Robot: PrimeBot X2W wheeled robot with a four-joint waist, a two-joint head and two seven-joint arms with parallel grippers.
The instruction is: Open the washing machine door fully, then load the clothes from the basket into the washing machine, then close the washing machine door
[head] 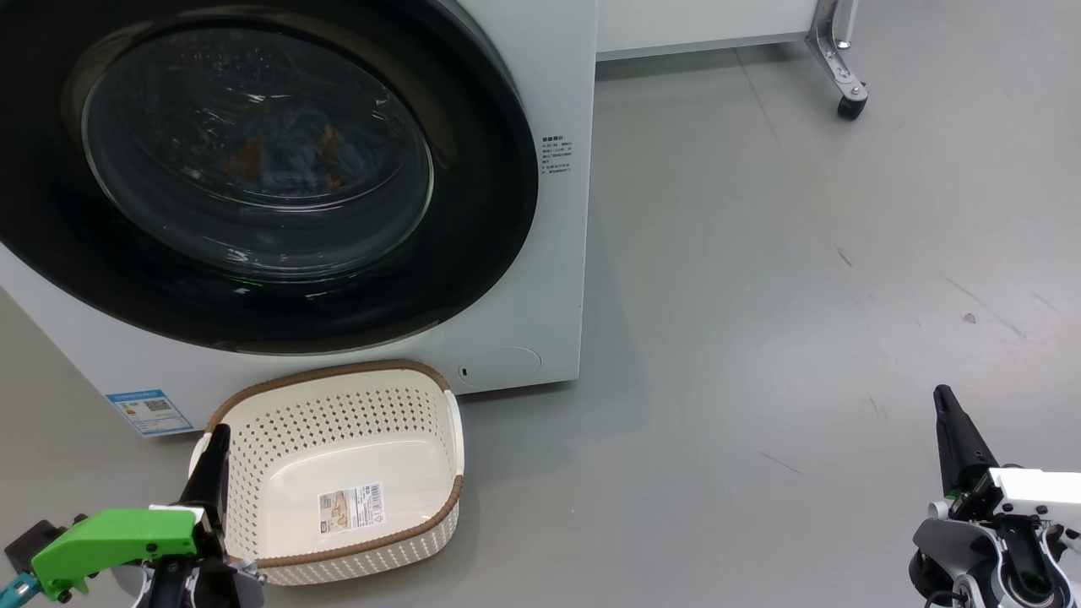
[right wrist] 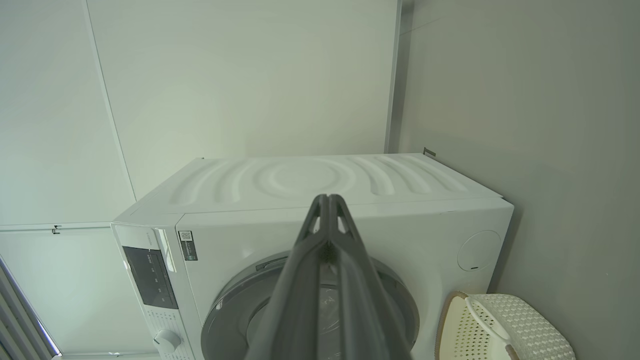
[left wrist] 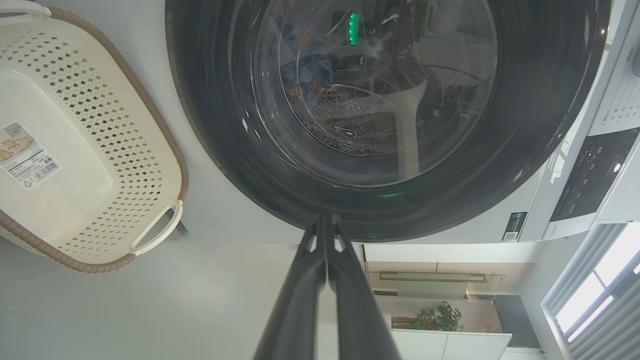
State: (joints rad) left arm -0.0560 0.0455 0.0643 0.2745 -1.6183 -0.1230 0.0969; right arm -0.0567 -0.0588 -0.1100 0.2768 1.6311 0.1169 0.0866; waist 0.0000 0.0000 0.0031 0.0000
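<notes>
The washing machine (head: 540,279) stands at the upper left of the head view, and its door (head: 253,169) with the black rim and glass bowl lies shut against the front. Behind the glass I make out blue clothes (head: 279,148) with orange-brown marks, the same clothes (left wrist: 310,70) seen in the left wrist view. The cream basket (head: 338,473) sits on the floor just in front of the machine, holding nothing but its label. My left gripper (head: 221,432) is shut beside the basket's left end. My right gripper (head: 943,395) is shut, far off at the lower right.
Grey floor (head: 760,295) stretches to the right of the machine. A metal leg on a caster (head: 851,105) stands at the upper right. The machine's control panel (right wrist: 150,275) and knob show in the right wrist view, with a wall behind.
</notes>
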